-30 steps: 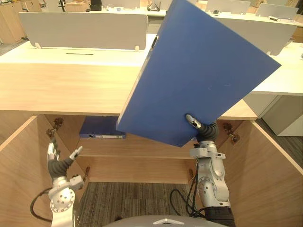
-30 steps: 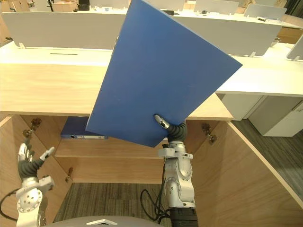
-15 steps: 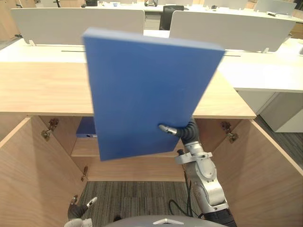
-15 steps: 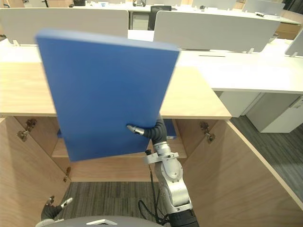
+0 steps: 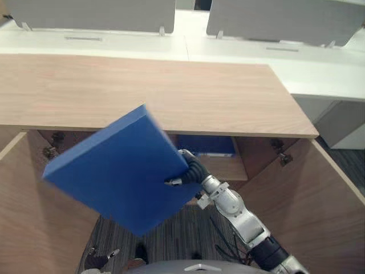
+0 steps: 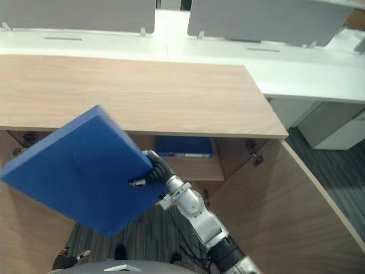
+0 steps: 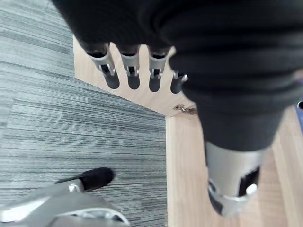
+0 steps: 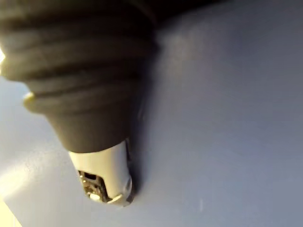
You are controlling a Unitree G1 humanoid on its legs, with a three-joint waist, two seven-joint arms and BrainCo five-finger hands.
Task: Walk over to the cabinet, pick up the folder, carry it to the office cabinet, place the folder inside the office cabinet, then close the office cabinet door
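My right hand (image 5: 189,169) is shut on a large blue folder (image 5: 117,174), gripping its right edge. The folder hangs tilted in front of the open wooden cabinet (image 5: 142,91), over the left half of the opening. In the right wrist view my thumb (image 8: 106,182) presses on the folder's blue face (image 8: 227,118). A second blue folder (image 5: 208,145) lies flat on the shelf inside the cabinet. My left hand (image 5: 98,260) hangs low at the bottom left, fingers (image 7: 133,71) straight and holding nothing.
Both cabinet doors stand open: the left door (image 5: 23,200) and the right door (image 5: 325,194) flank the opening. Grey carpet (image 7: 57,118) lies below. White desks (image 5: 319,85) with grey partitions (image 5: 285,20) stand behind the cabinet.
The view has tipped downward. The folder has swung from upright in front of the cabinet top down and left to a flatter tilt, still in my right hand.
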